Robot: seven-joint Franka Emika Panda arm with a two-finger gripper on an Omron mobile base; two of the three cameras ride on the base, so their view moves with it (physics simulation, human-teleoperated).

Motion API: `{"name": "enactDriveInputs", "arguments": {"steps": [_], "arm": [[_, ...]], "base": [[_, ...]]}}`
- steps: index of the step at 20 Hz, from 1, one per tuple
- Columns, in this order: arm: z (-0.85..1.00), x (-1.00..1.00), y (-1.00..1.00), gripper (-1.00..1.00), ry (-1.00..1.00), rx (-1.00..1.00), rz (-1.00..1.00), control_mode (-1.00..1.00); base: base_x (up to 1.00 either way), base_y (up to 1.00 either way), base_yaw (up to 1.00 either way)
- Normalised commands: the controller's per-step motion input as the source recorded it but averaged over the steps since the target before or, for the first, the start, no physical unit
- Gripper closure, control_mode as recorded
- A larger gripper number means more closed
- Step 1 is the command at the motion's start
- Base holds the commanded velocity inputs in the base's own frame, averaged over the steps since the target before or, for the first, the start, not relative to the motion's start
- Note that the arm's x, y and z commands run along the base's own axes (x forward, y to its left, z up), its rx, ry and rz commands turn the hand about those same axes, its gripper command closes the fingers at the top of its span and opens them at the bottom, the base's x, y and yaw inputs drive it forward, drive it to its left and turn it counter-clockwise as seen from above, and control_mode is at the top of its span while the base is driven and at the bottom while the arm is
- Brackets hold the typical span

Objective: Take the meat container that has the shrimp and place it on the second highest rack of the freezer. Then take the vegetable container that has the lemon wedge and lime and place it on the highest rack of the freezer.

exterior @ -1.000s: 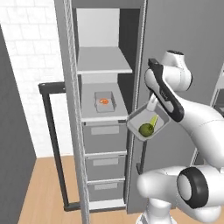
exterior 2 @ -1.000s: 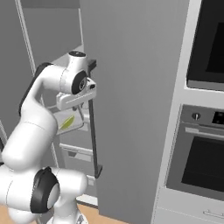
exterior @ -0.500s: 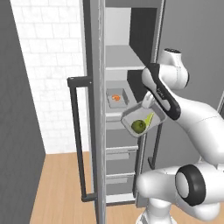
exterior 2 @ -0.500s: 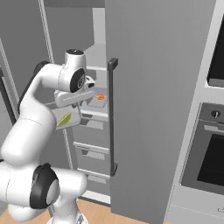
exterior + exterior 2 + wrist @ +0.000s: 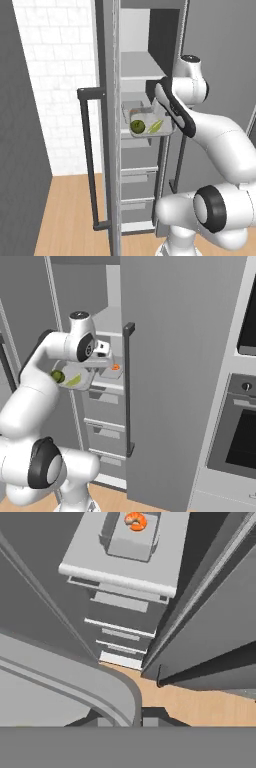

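The gripper (image 5: 100, 359) is clamped on the veg tray (image 5: 150, 128) by the open freezer (image 5: 137, 75), so I think it should lift it level to the top rack, above the shrimp tray (image 5: 131, 534).

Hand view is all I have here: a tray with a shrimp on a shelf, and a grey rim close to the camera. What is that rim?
Observer: It belongs to a second tray that the claw is shut on; the left base view shows a lime and a lemon wedge in it.
Operator: Where is it relative to the freezer?
Observer: In the left base view it hangs in front of the open freezer, at about the level of the shelf with the shrimp tray.
Operator: Is the top shelf free?
Observer: The top shelf above looks bare as far as the left base view shows.
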Motion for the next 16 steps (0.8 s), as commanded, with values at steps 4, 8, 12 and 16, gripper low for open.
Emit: {"name": "enactDriveInputs", "arguments": {"steps": [4, 8, 12, 16], "arm": [[0.31, 0.00, -0.15, 1.00, -0.09, 0.21, -0.71, -1.00], [0.36, 0.17, -0.04, 1.00, -0.08, 0.28, -0.60, -1.00], [0.18, 0.48, 0.00, 1.00, -0.15, 0.39, -0.53, -1.00], [0.23, 0.35, 0.00, 1.00, -0.21, 0.40, -0.39, -1.00]], "base": [[0.00, 0.00, 0.00], [0.00, 0.00, 0.00], [0.00, 0.00, 0.00], [0.00, 0.00, 0.00]]}}
